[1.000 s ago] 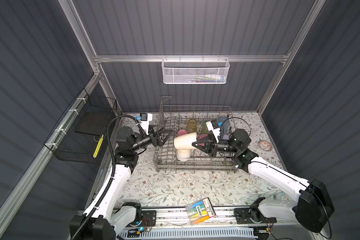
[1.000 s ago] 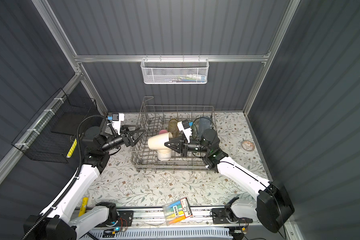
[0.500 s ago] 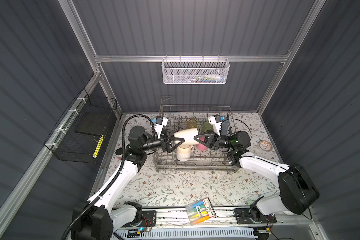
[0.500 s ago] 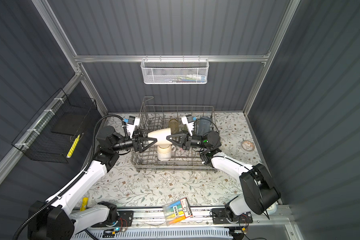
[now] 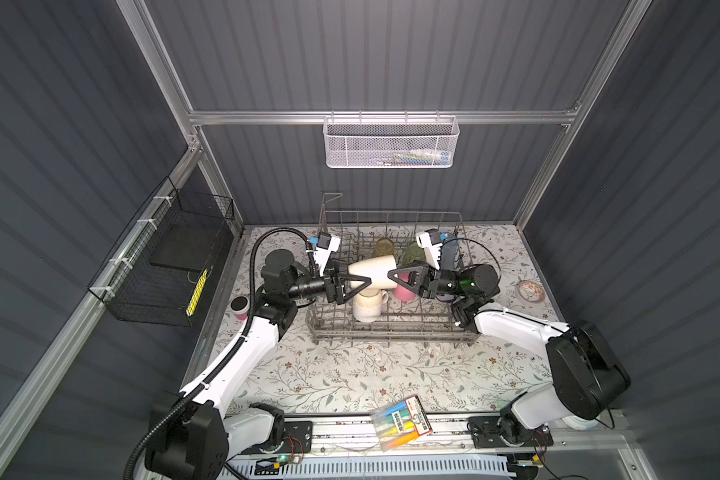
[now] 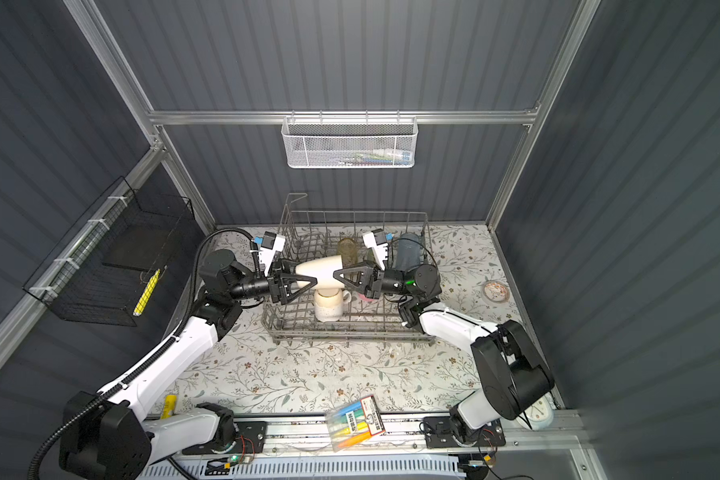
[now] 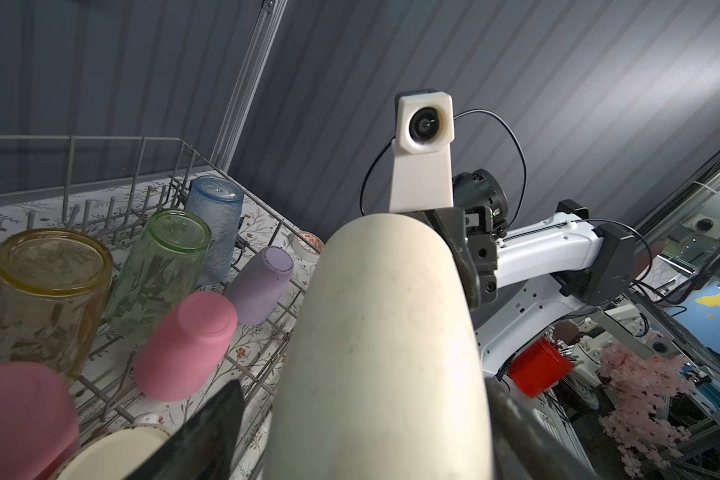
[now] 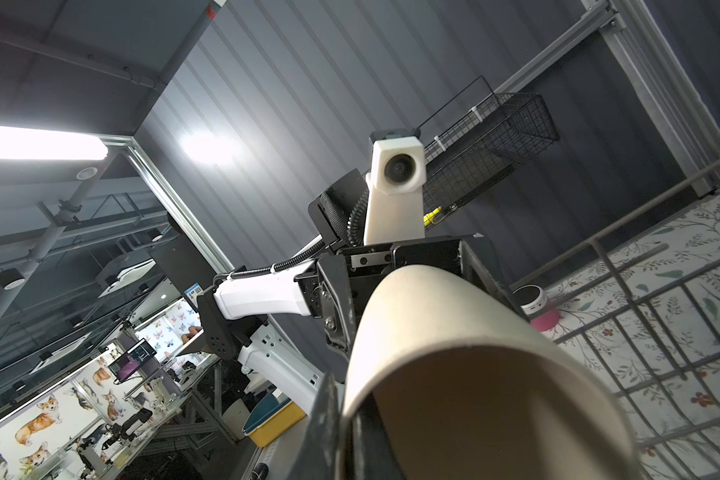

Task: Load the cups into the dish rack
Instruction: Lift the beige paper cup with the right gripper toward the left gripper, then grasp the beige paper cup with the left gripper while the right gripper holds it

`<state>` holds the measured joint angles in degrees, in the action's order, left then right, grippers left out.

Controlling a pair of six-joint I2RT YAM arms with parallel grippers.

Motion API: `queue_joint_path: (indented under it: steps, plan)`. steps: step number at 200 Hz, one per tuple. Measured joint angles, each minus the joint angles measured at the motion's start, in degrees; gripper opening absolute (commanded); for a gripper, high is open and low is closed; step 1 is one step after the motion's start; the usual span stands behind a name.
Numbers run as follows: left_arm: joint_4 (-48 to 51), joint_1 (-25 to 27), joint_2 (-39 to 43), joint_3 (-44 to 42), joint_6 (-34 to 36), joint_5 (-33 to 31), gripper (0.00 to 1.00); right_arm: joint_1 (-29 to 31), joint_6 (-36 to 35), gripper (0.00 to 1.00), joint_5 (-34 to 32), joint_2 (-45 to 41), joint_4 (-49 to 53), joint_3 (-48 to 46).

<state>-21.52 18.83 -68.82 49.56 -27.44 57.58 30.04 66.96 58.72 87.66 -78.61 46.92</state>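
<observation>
Top views: tapered beige tumbler, long axis left–right over the grey wire dish rack, was pinched at its right rim by the right gripper and lay between the wide jaws of the left gripper.

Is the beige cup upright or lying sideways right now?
Sideways: the beige cup lies roughly level in the air above the rack, its rim pinched by the right claw.

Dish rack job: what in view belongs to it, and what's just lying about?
Job: dish rack, beige tumbler, speckled mug, amber glass, green glass, blue tumbler, lilac tumbler, pink tumbler, second pink tumbler.
Lying about: white mesh basket, black wire basket, pink pot, marker pack, tape roll.
</observation>
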Motion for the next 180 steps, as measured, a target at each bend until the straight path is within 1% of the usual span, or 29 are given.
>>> queue_joint_path:
  steps: [16,34,73,85,94,103,113,127,141,148,164,180]
  plan:
    - [0.02,0.28,-0.33,0.0,0.0,0.11,0.85,0.0,0.98,0.0,0.07,0.96,-1.25,0.02]
    - [0.0,0.59,-0.59,0.17,0.07,0.13,0.77,0.02,1.7,0.0,0.2,1.88,-1.95,0.11]
    - [0.07,0.63,-0.7,0.35,0.31,0.46,0.65,0.04,2.47,0.0,0.33,2.56,-2.58,0.15]
    - [0.17,0.66,-0.7,0.55,0.44,0.63,0.6,0.04,2.54,0.0,0.37,2.56,-2.84,0.15]
    - [0.31,0.76,-0.72,0.76,0.48,0.76,0.59,0.02,2.58,0.0,0.37,2.56,-3.02,0.26]
    - [0.33,0.81,-0.74,0.94,0.55,0.81,0.63,0.02,2.67,0.0,0.39,2.56,-3.1,0.44]
    - [0.33,0.81,-0.76,1.07,0.68,0.83,0.62,0.02,2.69,0.0,0.46,2.56,-3.21,0.57]
    - [0.35,0.85,-0.76,1.18,0.72,0.83,0.53,0.0,2.69,0.0,0.5,2.56,-3.21,0.72]
    - [0.42,0.85,-0.76,1.18,0.85,0.83,0.48,0.0,2.73,0.0,0.63,2.56,-3.21,0.76]
    - [0.46,0.87,-0.76,1.18,0.87,0.83,0.44,0.0,2.75,0.0,0.68,2.56,-3.21,0.76]
    - [0.5,0.92,-0.74,1.18,0.87,0.79,0.35,-0.07,2.95,0.08,0.79,2.56,-3.21,0.76]
    - [0.55,0.98,-0.72,1.18,0.96,0.7,0.33,-0.13,3.32,0.16,0.92,2.56,-3.21,0.76]
